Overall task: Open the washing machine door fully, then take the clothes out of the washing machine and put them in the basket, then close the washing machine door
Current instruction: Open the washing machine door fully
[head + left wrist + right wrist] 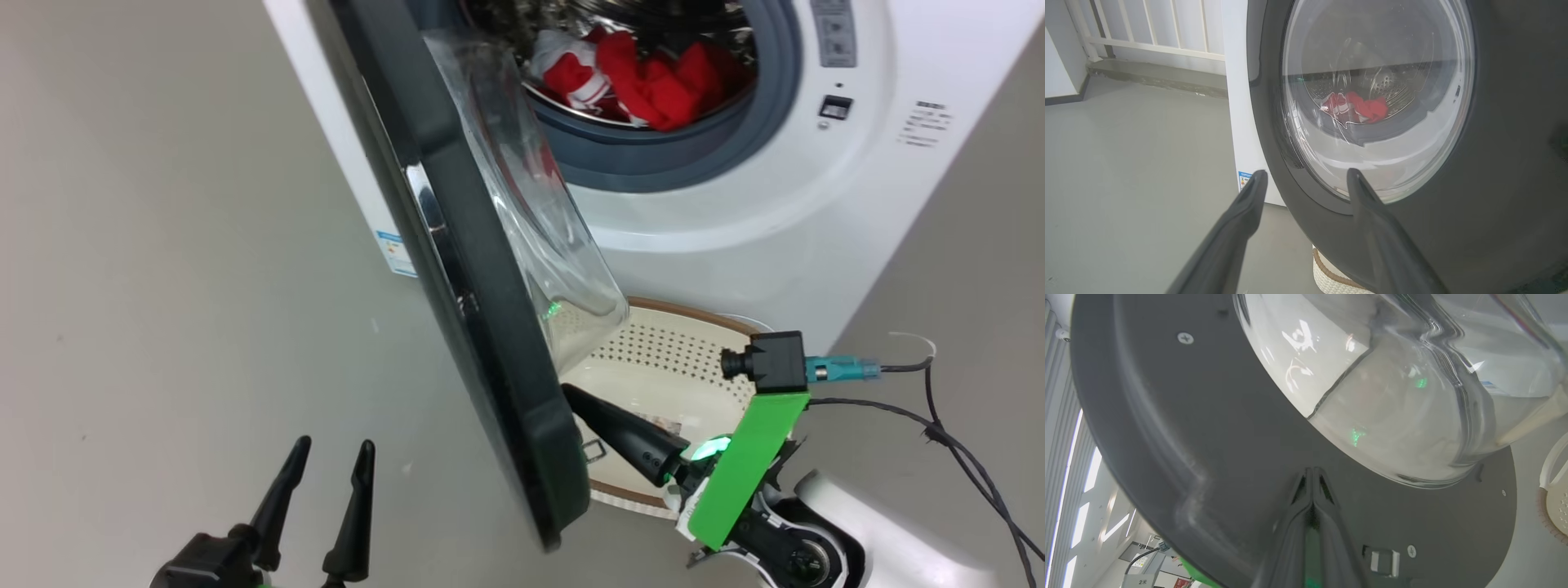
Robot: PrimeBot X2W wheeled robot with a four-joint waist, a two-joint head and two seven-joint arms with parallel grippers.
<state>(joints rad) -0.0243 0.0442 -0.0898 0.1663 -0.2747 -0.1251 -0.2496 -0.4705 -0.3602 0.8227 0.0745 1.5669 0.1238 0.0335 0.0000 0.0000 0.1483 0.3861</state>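
The right hand (pixel 575 400) has its two fingers pressed together, holding nothing. The joined tip lies against the inner face of the washing machine door (pixel 490 327), on the dark rim just below the bulging glass window (pixel 531 204). In the right wrist view the shut tips (pixel 1312 471) meet this dark surface (pixel 1208 437) beside the glass (pixel 1392 416).

The left hand (pixel 335 447) is wide open and empty. It stands low on the outer side of the door, apart from it, and looks through the window (pixel 1372 102) at the clothes (pixel 1361 108).

The step in hand seems to be the first one, opening the door fully. The door stands partly open, edge-on to the head camera, so the drum mouth is free but the swing is not complete.

The next move probably calls for a steady push outward with the shut fingers, which could slip on the smooth plastic. The left hand may need to move aside, since it stands on the side toward which the door swings.

The clothes (pixel 645 77) lie inside the washing machine (pixel 816 229), at the front bottom of the drum. The basket (pixel 678 309) stands on the floor just before the machine, partly behind the door, and nothing red shows in its visible part.

Counted:
- Two hands.
- One door.
- One washing machine.
- One basket.
- One heap of red and white clothes; the number of pieces cannot be told.
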